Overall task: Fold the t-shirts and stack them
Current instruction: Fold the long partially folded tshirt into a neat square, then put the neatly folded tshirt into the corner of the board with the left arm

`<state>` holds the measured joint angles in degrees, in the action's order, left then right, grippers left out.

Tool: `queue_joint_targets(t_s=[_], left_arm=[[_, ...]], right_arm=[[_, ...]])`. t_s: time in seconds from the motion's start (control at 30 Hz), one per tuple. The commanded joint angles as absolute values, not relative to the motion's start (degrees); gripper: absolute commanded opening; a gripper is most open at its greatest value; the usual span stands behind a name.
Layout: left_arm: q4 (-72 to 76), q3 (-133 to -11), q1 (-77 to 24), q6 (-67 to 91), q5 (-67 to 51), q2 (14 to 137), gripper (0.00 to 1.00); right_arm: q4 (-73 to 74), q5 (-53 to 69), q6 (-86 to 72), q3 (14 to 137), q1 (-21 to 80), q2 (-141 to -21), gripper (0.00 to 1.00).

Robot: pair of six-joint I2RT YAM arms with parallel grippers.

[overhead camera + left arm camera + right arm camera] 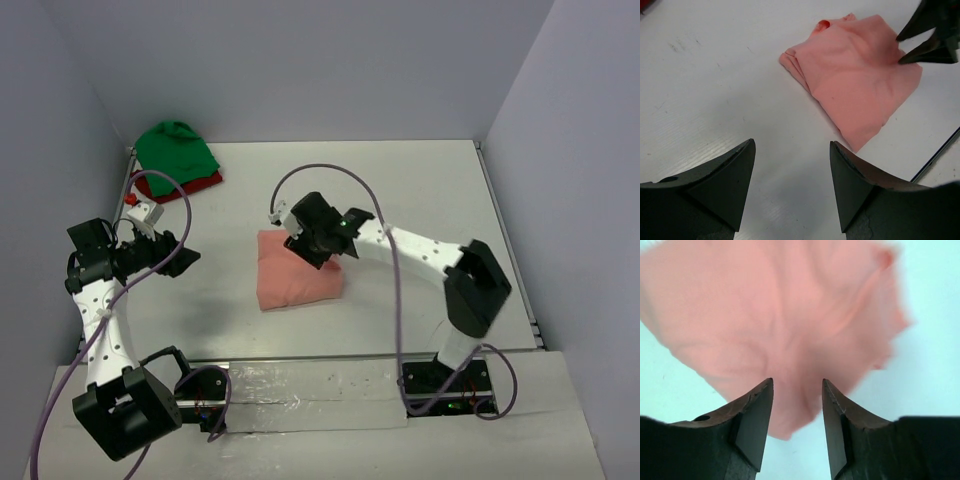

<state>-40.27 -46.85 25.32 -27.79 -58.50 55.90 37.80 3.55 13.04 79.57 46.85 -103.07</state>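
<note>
Right claw [320, 243] hung parted above folded salmon-pink t-shirt [297, 278], gripping nothing; left claw [178, 262] open too. We judged fold finished; next: withdraw right claw, leave t-shirt on table.

Between and beyond the jaws of the right gripper [797, 385], whose fingers [757, 415] are matt black, faintly grainy plastic, the salmon-pink t-shirt [790, 325] shows as soft, matt, creased cloth, and below the jaws of the left gripper [792, 142] the white table [705, 90] looks smooth, matt and finely ribbed.
</note>
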Motion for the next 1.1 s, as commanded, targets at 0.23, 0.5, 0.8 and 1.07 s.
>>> queue_joint_targets(t_s=[0.23, 0.5, 0.8, 1.07], left_arm=[[-40.2, -49.0, 25.9, -28.8, -60.3, 54.6, 0.7], [-39.9, -49.0, 26.0, -28.5, -60.0, 54.3, 0.7], [-39.6, -48.8, 26.2, -28.3, -59.9, 54.4, 0.7], [-39.1, -48.7, 26.3, -28.0, -59.8, 54.1, 0.7]], right_arm=[[13.6, -28.0, 27.9, 62.2, 67.9, -88.2, 0.64], [6.8, -39.5, 34.4, 49.8, 79.1, -92.7, 0.83], [2.9, -40.8, 35.5, 46.2, 82.6, -96.3, 0.84], [-7.9, -44.8, 38.9, 45.2, 80.8, -100.8, 0.83]])
